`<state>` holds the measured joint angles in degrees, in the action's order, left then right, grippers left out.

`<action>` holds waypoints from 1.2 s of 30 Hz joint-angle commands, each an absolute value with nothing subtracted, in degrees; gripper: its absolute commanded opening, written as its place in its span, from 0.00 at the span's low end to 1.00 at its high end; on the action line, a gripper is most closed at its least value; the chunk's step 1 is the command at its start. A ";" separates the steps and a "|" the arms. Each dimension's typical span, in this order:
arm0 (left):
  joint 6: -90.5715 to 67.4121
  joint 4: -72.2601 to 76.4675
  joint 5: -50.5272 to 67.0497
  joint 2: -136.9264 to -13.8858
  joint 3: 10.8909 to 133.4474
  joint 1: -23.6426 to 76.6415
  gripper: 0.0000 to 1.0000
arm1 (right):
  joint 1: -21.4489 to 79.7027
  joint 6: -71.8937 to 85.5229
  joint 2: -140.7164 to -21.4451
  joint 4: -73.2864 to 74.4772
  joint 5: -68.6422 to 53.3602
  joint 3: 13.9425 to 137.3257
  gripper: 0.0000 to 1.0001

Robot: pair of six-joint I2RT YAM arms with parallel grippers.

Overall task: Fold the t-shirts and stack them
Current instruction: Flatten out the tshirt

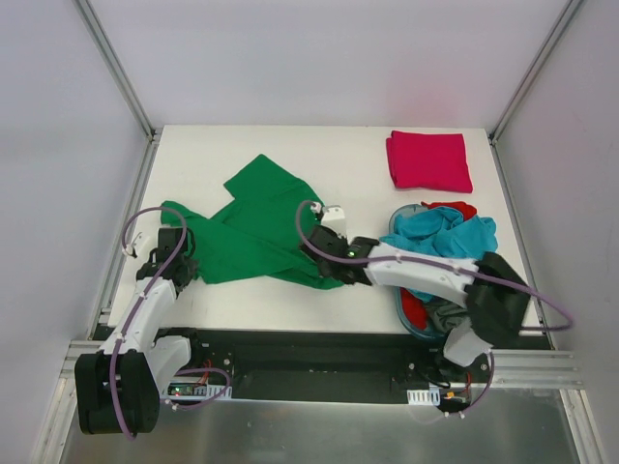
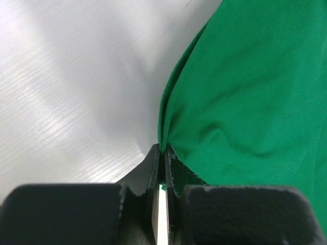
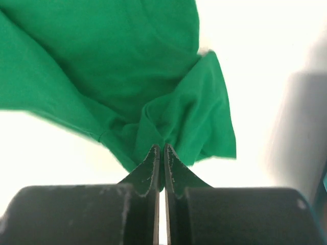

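Tension should be even in this step: I think both pincers must lift and pull apart together, so that the green t-shirt [image 1: 253, 227] opens flat and does not twist or slip out. The left pincer [image 2: 162, 149] is pressed together on the shirt's edge at its left side. The right pincer [image 3: 161, 148] is pressed together on a bunched corner at the near right side. The shirt lies crumpled on the white surface [image 1: 319, 155], between the two pincers and reaching away from them. The folded crimson-pink t-shirt [image 1: 428, 160] lies well apart, far right.
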<state>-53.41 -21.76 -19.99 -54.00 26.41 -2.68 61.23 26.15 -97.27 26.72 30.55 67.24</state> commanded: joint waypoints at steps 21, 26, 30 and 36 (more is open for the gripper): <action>-52.29 -22.24 -21.53 -50.71 25.58 -2.90 0.00 | 71.19 7.11 -69.97 22.23 4.60 53.00 0.66; -51.94 -22.32 -20.83 -51.33 26.01 -2.90 0.00 | 67.52 10.97 -71.97 22.76 23.45 54.66 0.96; -51.86 -22.32 -20.57 -51.59 26.10 -2.81 0.00 | 63.82 15.02 -81.09 26.43 22.85 62.29 0.96; -52.12 -22.24 -20.65 -51.42 25.84 -2.81 0.00 | 63.19 22.65 -98.15 40.77 24.16 75.31 0.94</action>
<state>-52.49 -21.82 -20.03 -51.53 26.28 -2.68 62.92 15.99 -90.91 29.47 20.53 69.71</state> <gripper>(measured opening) 0.009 0.960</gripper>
